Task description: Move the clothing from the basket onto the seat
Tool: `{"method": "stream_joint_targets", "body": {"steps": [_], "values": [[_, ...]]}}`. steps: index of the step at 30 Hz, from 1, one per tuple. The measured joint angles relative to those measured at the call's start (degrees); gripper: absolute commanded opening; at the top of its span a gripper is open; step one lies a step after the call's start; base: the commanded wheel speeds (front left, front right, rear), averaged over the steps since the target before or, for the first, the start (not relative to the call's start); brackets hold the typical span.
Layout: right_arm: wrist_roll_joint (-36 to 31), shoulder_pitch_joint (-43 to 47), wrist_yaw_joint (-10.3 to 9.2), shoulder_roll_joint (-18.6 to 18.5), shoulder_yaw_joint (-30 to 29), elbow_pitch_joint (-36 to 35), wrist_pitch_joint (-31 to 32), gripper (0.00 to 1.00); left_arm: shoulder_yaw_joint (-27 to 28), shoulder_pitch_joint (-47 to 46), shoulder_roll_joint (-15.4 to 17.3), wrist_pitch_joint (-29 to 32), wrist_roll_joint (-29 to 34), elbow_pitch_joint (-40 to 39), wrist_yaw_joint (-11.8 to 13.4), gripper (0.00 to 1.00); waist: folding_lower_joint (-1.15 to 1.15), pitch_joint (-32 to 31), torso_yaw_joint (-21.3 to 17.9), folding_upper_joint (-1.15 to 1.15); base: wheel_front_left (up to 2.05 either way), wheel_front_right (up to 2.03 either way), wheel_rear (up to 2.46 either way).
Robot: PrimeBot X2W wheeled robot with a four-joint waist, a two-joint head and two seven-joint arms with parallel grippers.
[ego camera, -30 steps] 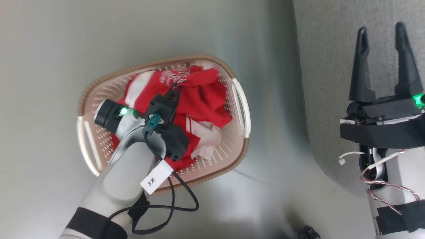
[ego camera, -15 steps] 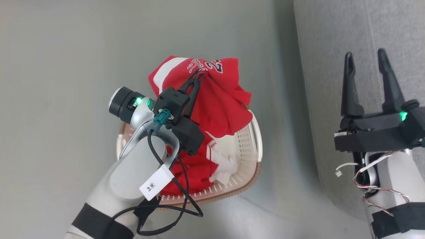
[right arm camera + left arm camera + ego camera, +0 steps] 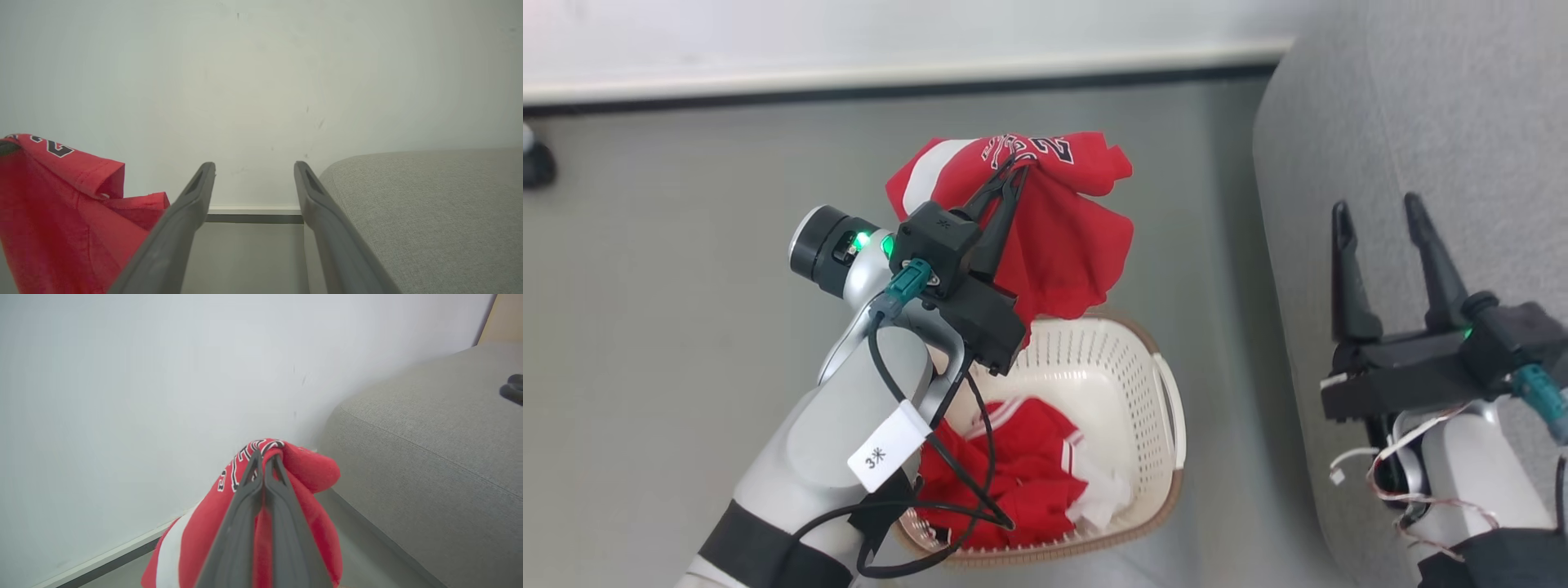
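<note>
While its two long dark fingers are pressed tightly together on a bunched fold of cloth, the left gripper (image 3: 1015, 169) holds a red garment of soft mesh fabric (image 3: 1062, 245) up in the air. In the head view, the garment sits over the far end of the oval cream-white plastic laundry basket (image 3: 1168, 408). It hangs in loose, rumpled folds below the pinch, with a broad white panel on one side and dark, white-edged lettering curled over the top near the fingertips. In the left wrist view the same gripper (image 3: 266, 455) shows no gap between its fingers, and the red cloth (image 3: 314, 473) drapes down on both sides of them.

A second red garment with white stripes (image 3: 1013, 482) lies crumpled in the near end of the basket. The far part of the basket's perforated floor and wall is bare, and a brown woven-look rim runs round the outside.

The large grey fabric-upholstered sofa (image 3: 1421, 122) stands to the right of the basket, with a coarse weave, a rounded edge and a stitched seam (image 3: 429, 453). No clothing shows on the visible part of it. The right gripper (image 3: 1374, 206) hovers over the sofa's edge, its fingers spread apart and holding nothing. Between them, in the right wrist view (image 3: 254, 165), are a pale wall and a dark skirting line.
</note>
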Motion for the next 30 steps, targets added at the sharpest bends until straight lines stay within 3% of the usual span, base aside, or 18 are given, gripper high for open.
{"method": "stream_joint_targets", "body": {"steps": [12, 21, 30], "values": [[-0.05, 3.80, 2.01, 0.46, 4.53, 4.59, 0.01, 1.00, -0.35, 1.51, -0.04, -0.16, -0.51, -0.11, -1.23, 0.00, 0.00, -10.43, 1.70, 0.00, 0.00, 0.00, 0.00], [-0.54, 5.49, 3.53, 1.70, 13.91, 9.01, 0.02, 1.00, -3.49, 5.72, -0.03, -0.16, -1.10, 0.57, -2.09, 0.00, 0.01, -18.21, 3.01, 0.00, 0.00, 0.00, 0.00], [-0.46, 5.93, 3.94, 1.89, 20.25, 12.58, 0.01, 1.00, -7.54, 9.36, -0.01, 0.24, -1.65, -4.83, -2.12, 0.00, 0.00, -23.98, 5.00, 0.00, 0.00, 0.00, 0.00]]}}
